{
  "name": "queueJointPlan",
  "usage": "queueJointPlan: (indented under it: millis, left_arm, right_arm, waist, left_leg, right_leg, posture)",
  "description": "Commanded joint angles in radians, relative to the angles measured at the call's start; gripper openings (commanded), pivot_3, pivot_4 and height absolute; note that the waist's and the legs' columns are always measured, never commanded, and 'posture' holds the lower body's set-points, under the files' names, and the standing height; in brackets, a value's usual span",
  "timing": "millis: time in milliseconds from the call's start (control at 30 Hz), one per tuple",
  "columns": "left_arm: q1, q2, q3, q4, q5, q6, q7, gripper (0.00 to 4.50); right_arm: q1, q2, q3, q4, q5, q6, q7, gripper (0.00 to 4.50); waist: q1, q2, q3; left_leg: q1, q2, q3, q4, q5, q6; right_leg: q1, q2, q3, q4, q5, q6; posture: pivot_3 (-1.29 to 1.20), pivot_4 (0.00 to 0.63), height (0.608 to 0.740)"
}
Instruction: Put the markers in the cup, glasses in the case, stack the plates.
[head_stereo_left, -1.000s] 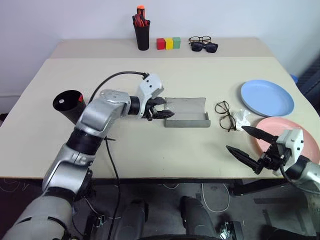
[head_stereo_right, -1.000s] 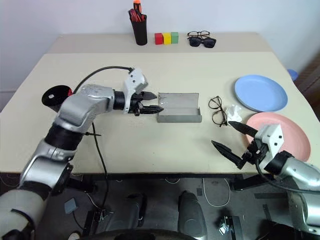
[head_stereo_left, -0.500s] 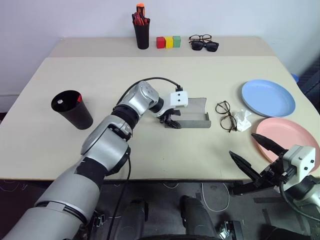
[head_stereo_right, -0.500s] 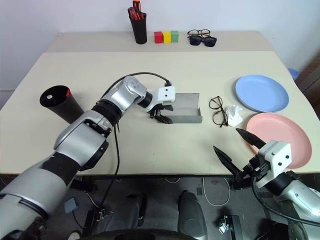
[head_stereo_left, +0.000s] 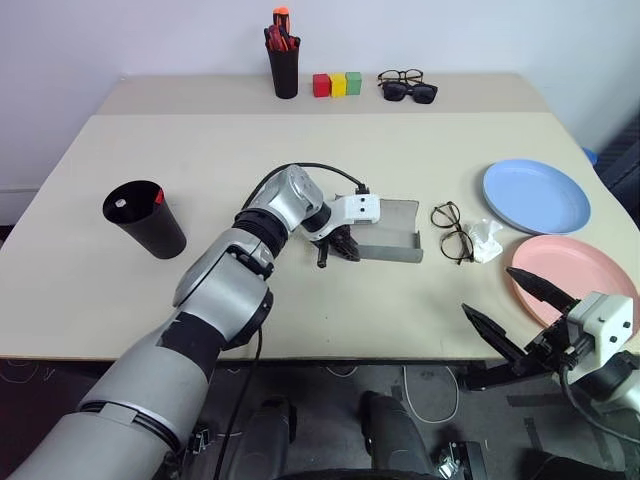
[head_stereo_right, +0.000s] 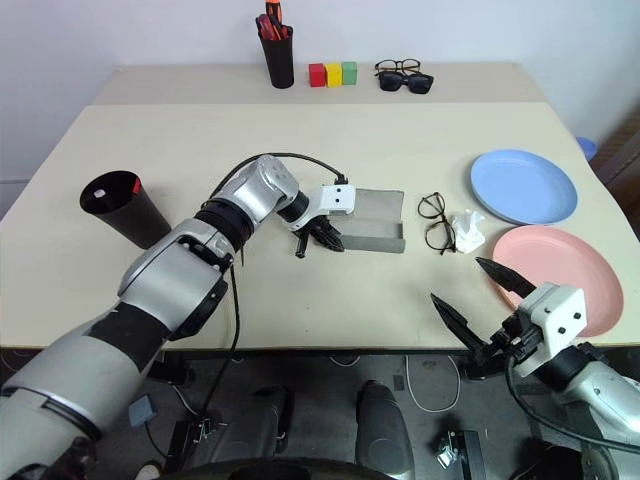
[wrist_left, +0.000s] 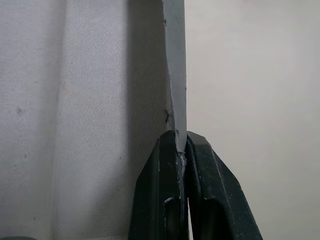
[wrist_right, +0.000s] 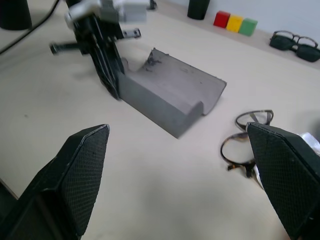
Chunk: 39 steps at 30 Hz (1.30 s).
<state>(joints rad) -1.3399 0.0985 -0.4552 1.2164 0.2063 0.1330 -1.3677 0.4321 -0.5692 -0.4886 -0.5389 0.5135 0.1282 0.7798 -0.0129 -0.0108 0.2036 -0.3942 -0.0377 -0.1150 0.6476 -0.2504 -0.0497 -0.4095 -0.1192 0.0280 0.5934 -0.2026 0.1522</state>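
My left pincer is clamped on the long front wall of the open case mid-worktop — its fingers pinch the thin grey edge. My right pincer hangs wide open, empty, near the pink plate. The glasses lie just beside the case.
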Motion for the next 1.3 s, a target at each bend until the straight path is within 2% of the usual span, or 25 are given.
queueJointPlan:
  millis: [33, 233, 400, 600, 767, 867, 1067, 1200, 1300]
  left_arm:
    - [0.02, 0.021, 0.025, -0.137, -0.021, 0.108, -0.064, 0.04]
    - [0.195, 0.076, 0.003, -0.577, -0.049, 0.413, -0.11, 0.04]
    - [0.321, 0.129, -0.033, -0.848, -0.057, 0.563, -0.091, 0.04]
    - [0.38, 0.184, -0.072, -0.999, -0.07, 0.642, -0.054, 0.04]
    - [0.39, 0.209, -0.093, -1.021, -0.087, 0.655, -0.021, 0.04]
    - [0.396, 0.218, -0.111, -1.017, -0.086, 0.634, -0.006, 0.96]
    - [0.389, 0.232, -0.104, -1.024, -0.123, 0.652, 0.01, 3.83]
    - [0.391, 0.246, -0.065, -1.071, -0.179, 0.67, 0.014, 3.83]
    - [0.404, 0.243, 0.035, -1.122, -0.248, 0.654, 0.067, 3.83]
  right_arm:
    - [-0.032, -0.029, -0.018, 0.033, -0.001, -0.027, 0.024, 4.5]
    - [-0.102, -0.068, -0.001, 0.092, -0.004, -0.024, 0.049, 4.5]
    - [-0.146, -0.083, 0.021, 0.118, -0.006, -0.011, 0.062, 4.5]
    - [-0.177, -0.078, 0.046, 0.119, -0.018, -0.004, 0.043, 4.5]
    - [-0.196, -0.084, 0.064, 0.107, -0.043, 0.045, -0.015, 4.5]
    - [-0.207, -0.102, 0.087, 0.119, -0.097, 0.065, -0.044, 4.5]
    - [-0.231, -0.122, 0.093, 0.145, -0.092, 0.129, -0.039, 4.5]
    - [-0.258, -0.134, 0.098, 0.177, -0.089, 0.154, -0.028, 4.5]
    - [-0.301, -0.133, 0.096, 0.227, -0.114, 0.148, -0.05, 4.5]
  waist:
    - [0.0, 0.0, 0.0]
    - [0.0, 0.001, 0.0]
    - [-0.002, 0.002, 0.0]
    - [0.0, 0.002, -0.001]
    - [0.0, 0.002, -0.001]
    - [0.0, 0.002, -0.001]
    - [0.0, 0.002, -0.001]
    - [-0.001, 0.002, -0.001]
    - [-0.001, 0.002, -0.001]
  left_leg:
    - [0.0, 0.0, 0.0, 0.0, 0.0, 0.0]
    - [0.001, 0.0, -0.001, -0.001, 0.0, 0.0]
    - [0.001, 0.0, 0.0, 0.0, 0.0, 0.0]
    - [0.002, 0.0, 0.0, 0.0, 0.0, 0.0]
    - [0.002, 0.0, 0.0, 0.0, 0.0, 0.0]
    - [0.002, 0.0, 0.0, 0.0, 0.0, 0.0]
    - [0.002, 0.0, 0.0, 0.0, 0.0, 0.0]
    - [0.002, 0.0, 0.0, 0.0, 0.0, 0.0]
    - [0.002, 0.0, 0.0, 0.0, 0.0, 0.0]
  right_leg:
    - [0.0, 0.0, 0.0, 0.0, 0.0, 0.0]
    - [0.0, 0.0, 0.0, 0.002, 0.002, 0.001]
    - [0.0, 0.0, 0.0, 0.002, 0.002, 0.001]
    - [0.001, 0.0, 0.0, 0.002, 0.001, -0.001]
    - [0.001, 0.0, 0.0, 0.003, 0.0, -0.002]
    - [0.001, 0.0, 0.0, 0.002, 0.0, -0.002]
    - [0.001, 0.0, 0.0, 0.002, 0.0, -0.002]
    - [0.001, 0.0, 0.0, 0.003, 0.0, -0.002]
    - [0.001, 0.0, 0.0, 0.003, 0.001, -0.003]
  posture:
    - [0.0, 0.15, 0.74]
    - [0.0, 0.15, 0.74]
    - [0.0, 0.15, 0.74]
    - [0.0, 0.15, 0.74]
    - [0.0, 0.15, 0.74]
    - [0.0, 0.15, 0.74]
    - [0.0, 0.15, 0.74]
    - [0.0, 0.15, 0.74]
    - [0.0, 0.15, 0.74]
